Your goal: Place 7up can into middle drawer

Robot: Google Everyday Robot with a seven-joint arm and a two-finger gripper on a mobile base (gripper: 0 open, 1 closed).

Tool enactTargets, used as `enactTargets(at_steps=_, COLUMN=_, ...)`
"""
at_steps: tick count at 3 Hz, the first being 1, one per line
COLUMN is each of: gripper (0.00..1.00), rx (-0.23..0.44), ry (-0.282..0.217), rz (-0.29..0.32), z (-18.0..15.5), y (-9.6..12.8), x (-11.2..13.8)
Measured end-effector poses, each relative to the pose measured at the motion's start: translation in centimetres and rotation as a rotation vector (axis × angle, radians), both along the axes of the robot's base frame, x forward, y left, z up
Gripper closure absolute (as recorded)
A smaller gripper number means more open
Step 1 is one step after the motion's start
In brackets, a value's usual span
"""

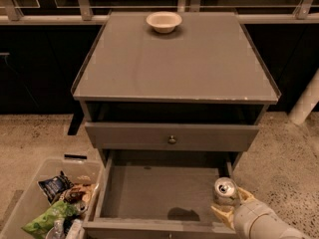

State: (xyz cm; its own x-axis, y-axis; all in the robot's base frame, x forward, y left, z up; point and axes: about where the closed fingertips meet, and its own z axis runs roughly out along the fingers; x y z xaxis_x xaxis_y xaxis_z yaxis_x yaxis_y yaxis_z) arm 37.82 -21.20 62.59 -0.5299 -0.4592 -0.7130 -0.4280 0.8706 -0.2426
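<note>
The gripper (230,204) sits low at the desk's front right corner. Its pale yellowish fingers (222,214) are closed round the can (226,189) and hold it upright. The can is a small silver cylinder with a shiny pull-tab top. It hangs over the front right corner of the open drawer (149,189), and a dark shadow falls on the drawer floor to its left.

As I judge it, the carrying is nearly done. The can still has to be lowered to the floor and let go.

The drawer is a wide, shallow tray of matt grey-brown wood, and its floor is flat and bare. Above it is a shut drawer front (124,136) with a small round metal knob (172,139). On the smooth desk top (174,68) a cream bowl (164,21) stands near the back edge. Off the desk's front left corner is a clear bin (30,193) of crinkled packets.
</note>
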Motion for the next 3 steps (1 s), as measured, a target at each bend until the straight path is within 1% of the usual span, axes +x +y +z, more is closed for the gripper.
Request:
enactTargets(at_steps=1, gripper=1.00, rx=0.044, ry=-0.011, rz=0.044, z=-3.3, y=1.5, x=1.7)
enactTargets(at_steps=2, gripper=1.00, rx=0.124, ry=-0.016, rz=0.094, z=-6.9, y=3.3, x=3.4)
enactTargets(at_steps=3, gripper=1.00, rx=0.124, ry=-0.016, rz=0.094, z=-6.9, y=3.3, x=3.4)
